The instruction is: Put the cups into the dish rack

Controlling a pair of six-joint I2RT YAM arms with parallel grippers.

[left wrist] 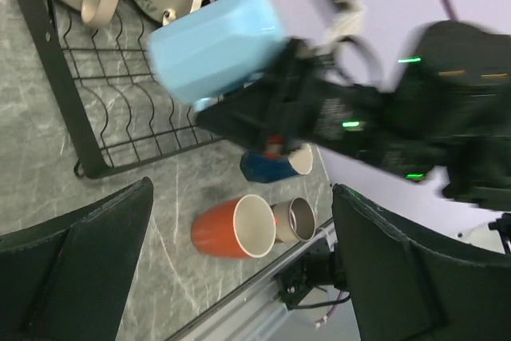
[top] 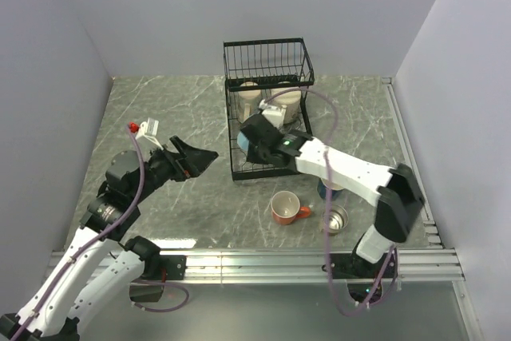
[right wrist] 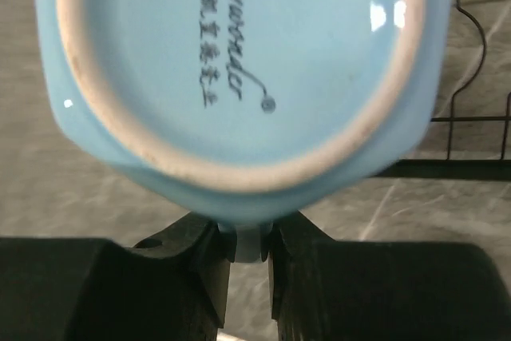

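Note:
My right gripper (right wrist: 249, 241) is shut on the handle of the light blue mug (right wrist: 239, 61), whose base faces the camera. From above, the mug (top: 243, 141) hangs over the low tray of the black wire dish rack (top: 267, 42). Two cream cups (top: 249, 95) (top: 286, 95) stand at the back of the low tray. The orange cup (top: 283, 207), the dark blue mug (top: 330, 189) and the small steel cup (top: 336, 219) are on the table in front of the rack. My left gripper (top: 204, 159) is open and empty, left of the rack.
The left wrist view shows the light blue mug (left wrist: 215, 45), the rack's tray wires (left wrist: 56, 77), the orange cup (left wrist: 227, 229) standing upright, the steel cup (left wrist: 294, 220) and the dark blue mug (left wrist: 275, 165). A metal rail (top: 255, 259) runs along the table's near edge.

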